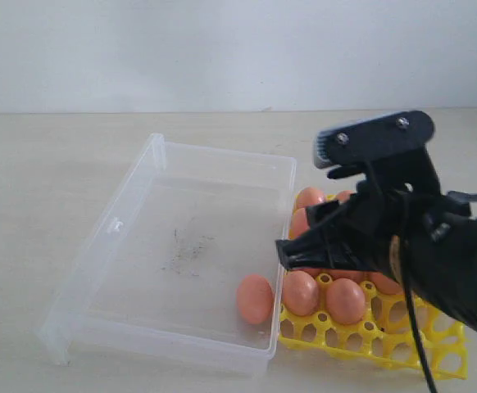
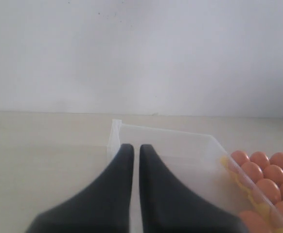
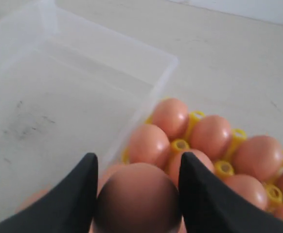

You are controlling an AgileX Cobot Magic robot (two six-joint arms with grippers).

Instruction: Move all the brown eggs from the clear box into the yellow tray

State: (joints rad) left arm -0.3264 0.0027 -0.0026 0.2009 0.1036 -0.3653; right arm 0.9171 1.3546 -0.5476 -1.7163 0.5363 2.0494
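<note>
My right gripper is shut on a brown egg, its black fingers pressed to both sides. In the exterior view that gripper hangs over the left part of the yellow tray, by the clear box's wall. Several brown eggs fill tray cups below it. One brown egg lies in the clear box, in its near right corner. My left gripper is shut with nothing between its fingers, pointing at the box's far corner; the exterior view does not show it.
The box floor carries faint dark specks. Box and tray stand side by side on a pale tabletop that runs back to a white wall. The front row of tray cups holds no eggs.
</note>
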